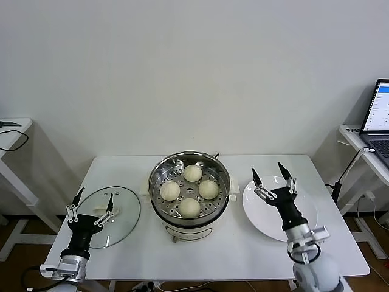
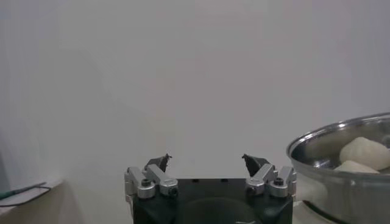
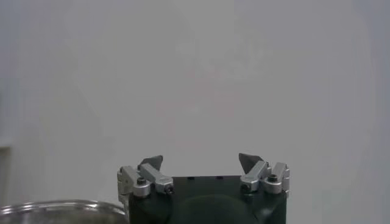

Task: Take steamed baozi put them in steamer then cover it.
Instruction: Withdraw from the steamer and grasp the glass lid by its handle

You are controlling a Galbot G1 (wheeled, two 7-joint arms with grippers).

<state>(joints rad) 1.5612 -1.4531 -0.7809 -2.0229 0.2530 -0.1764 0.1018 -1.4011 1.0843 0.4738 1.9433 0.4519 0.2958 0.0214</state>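
The steamer stands at the table's middle, shiny steel with a perforated tray. Several creamy-white baozi lie on that tray, one at the back and one at the front. The glass cover lies flat on the table to the steamer's left, its white handle up. My left gripper points forward over the cover's left side, open and empty. My right gripper points forward over the white plate, open and empty. In the left wrist view the steamer rim and two baozi show beside the gripper.
Right of the steamer lies a flat white plate with nothing on it. A laptop sits on a side desk at far right, with a cable hanging down. Another side table stands at far left. The white wall lies behind.
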